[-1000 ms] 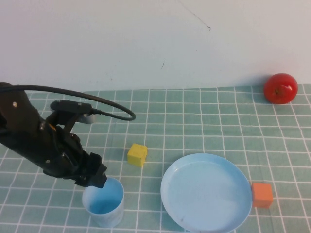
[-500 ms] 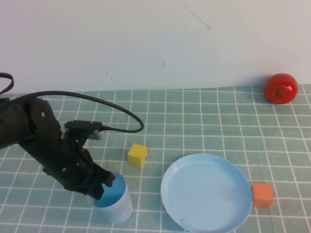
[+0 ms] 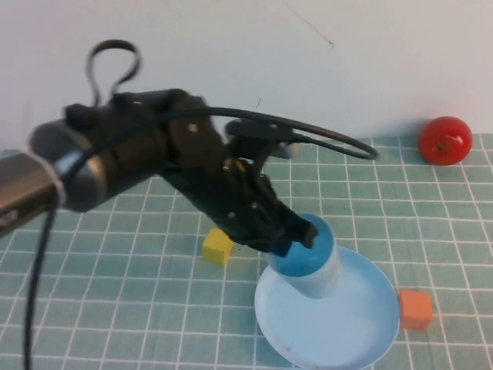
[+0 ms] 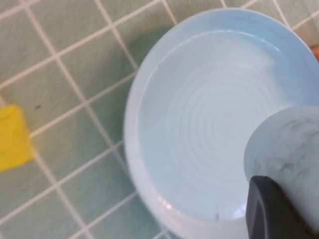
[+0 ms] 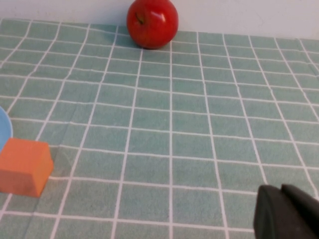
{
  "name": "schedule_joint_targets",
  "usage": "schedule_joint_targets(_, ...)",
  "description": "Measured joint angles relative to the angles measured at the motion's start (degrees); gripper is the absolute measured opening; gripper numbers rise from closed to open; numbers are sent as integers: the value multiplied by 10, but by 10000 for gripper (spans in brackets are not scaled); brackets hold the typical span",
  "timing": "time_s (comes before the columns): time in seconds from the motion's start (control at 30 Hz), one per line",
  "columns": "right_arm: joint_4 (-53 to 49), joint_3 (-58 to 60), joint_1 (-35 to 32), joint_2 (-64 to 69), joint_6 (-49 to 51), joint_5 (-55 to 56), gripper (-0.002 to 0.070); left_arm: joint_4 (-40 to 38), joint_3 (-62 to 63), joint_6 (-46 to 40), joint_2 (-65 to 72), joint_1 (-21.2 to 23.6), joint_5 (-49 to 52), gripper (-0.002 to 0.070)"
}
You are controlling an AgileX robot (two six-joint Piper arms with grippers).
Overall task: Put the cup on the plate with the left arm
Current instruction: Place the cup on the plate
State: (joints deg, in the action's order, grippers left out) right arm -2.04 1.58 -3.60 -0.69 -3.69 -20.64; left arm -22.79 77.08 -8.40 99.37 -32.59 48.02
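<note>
The light blue cup (image 3: 316, 266) is held in my left gripper (image 3: 296, 233), which is shut on its rim. The cup is tilted over the left rear part of the large light blue plate (image 3: 354, 324); I cannot tell if its base touches the plate. In the left wrist view the cup (image 4: 289, 139) sits beside one black finger (image 4: 271, 209), with the plate (image 4: 199, 109) below. My right gripper (image 5: 288, 214) shows only in the right wrist view, shut and empty, low over the green mat to the right of the plate.
A yellow block (image 3: 217, 246) lies left of the plate, partly behind the arm. An orange block (image 3: 416, 308) sits at the plate's right edge. A red apple (image 3: 444, 140) stands at the back right by the wall. The left arm's cable loops above the mat.
My left arm has lifted the cup from the front left of the mat and carried it right, to over the plate. The blocks, apple and plate have not moved.
</note>
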Motion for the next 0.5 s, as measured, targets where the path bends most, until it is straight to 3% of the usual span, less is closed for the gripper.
schedule_joint_targets(0.1,0,0,0,0,0,0,-2,87,65,92,53,-41,21,8)
schedule_joint_targets(0.2,0,0,0,0,0,0,-2,143,129,143,116,-51,64,8)
schedule_joint_targets(0.5,0,0,0,0,0,0,-2,138,236,149,211,-55,114,8)
